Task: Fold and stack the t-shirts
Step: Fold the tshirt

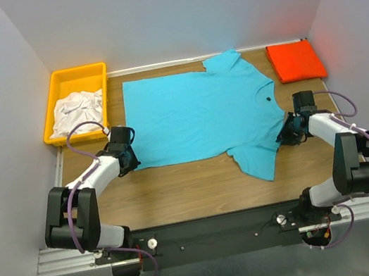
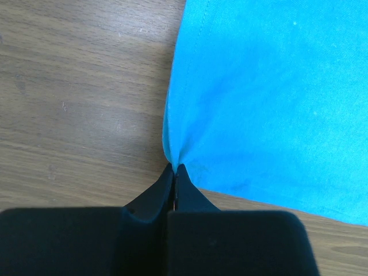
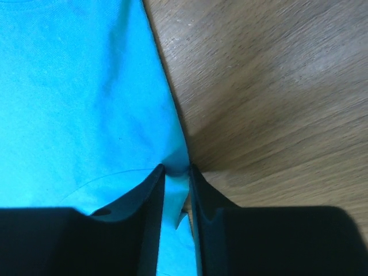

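Note:
A turquoise-blue t-shirt (image 1: 195,115) lies spread flat across the middle of the wooden table, neck toward the right. My left gripper (image 1: 130,153) is at its near-left hem corner. In the left wrist view this gripper (image 2: 174,167) is shut on the puckered corner of the turquoise t-shirt (image 2: 270,98). My right gripper (image 1: 291,132) is at the shoulder by the near sleeve. In the right wrist view its jaws (image 3: 176,168) stand a little apart with turquoise cloth (image 3: 75,86) lying loose between the tips. An orange-red t-shirt (image 1: 295,61) lies folded at the far right.
A yellow bin (image 1: 77,75) at the far left holds crumpled white t-shirts (image 1: 80,112). Grey walls close in the table on the left, back and right. Bare wood (image 1: 179,189) shows between the shirt and the arm bases.

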